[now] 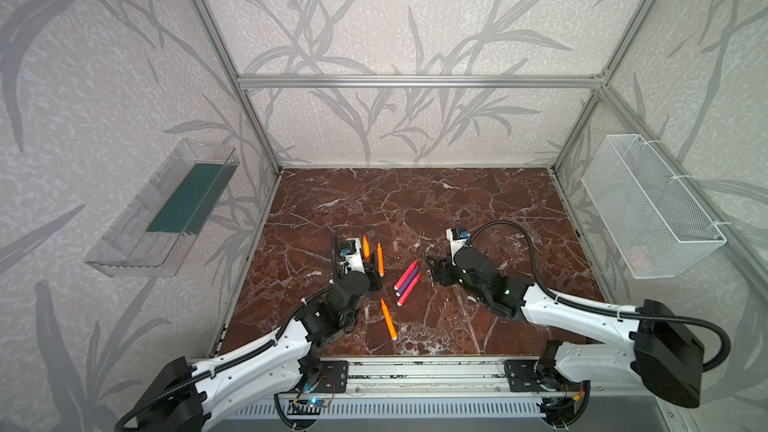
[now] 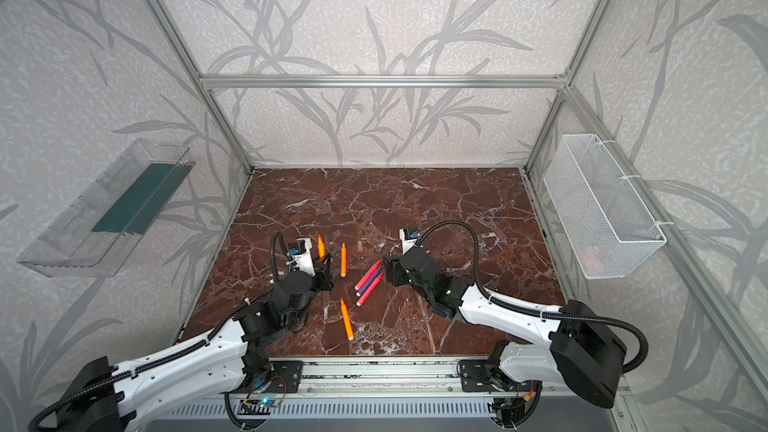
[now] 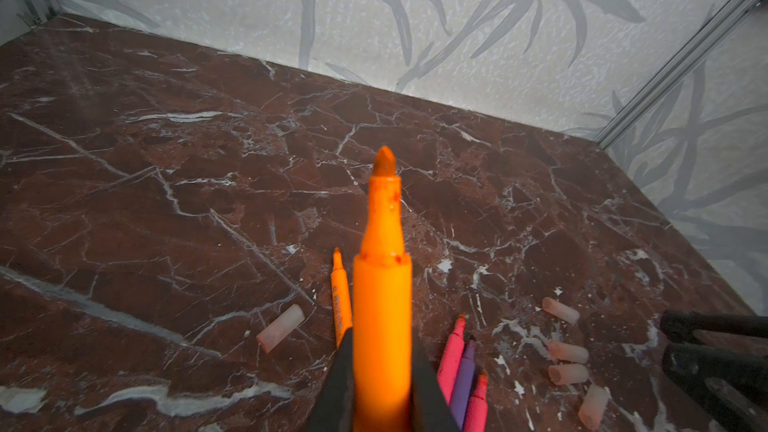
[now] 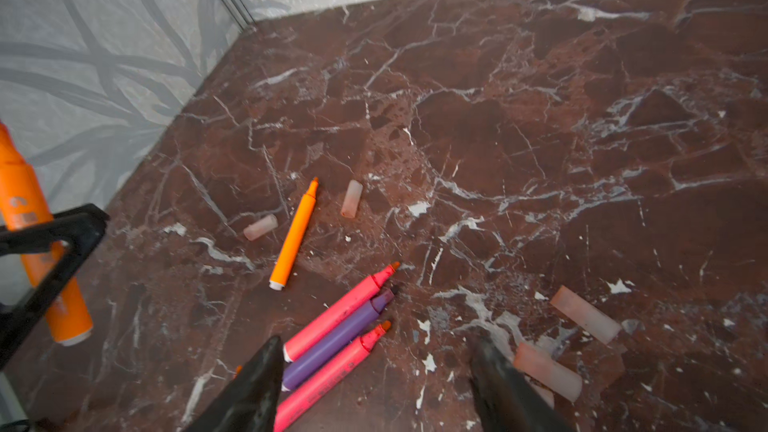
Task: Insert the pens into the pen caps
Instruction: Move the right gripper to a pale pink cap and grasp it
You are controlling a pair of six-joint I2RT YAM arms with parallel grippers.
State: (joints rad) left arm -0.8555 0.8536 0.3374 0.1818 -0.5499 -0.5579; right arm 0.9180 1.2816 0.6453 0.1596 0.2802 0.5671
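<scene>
In both top views the left gripper (image 1: 370, 263), wrist bent up, grips an orange pen (image 1: 366, 246) tip upward near the bench (image 1: 498, 209) middle. Right wrist view: the right gripper (image 4: 374, 340) is low, jaws apart over pink and purple pens (image 4: 332, 340), pen caps (image 4: 585, 314) just beside

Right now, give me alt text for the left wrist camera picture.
The left gripper grips an uncapped orange pen, tip pointing away. Behind it on the marble table lie a second orange pen, two pink pens, a purple pen and five pale caps; the open right gripper shows at the edge.
</scene>
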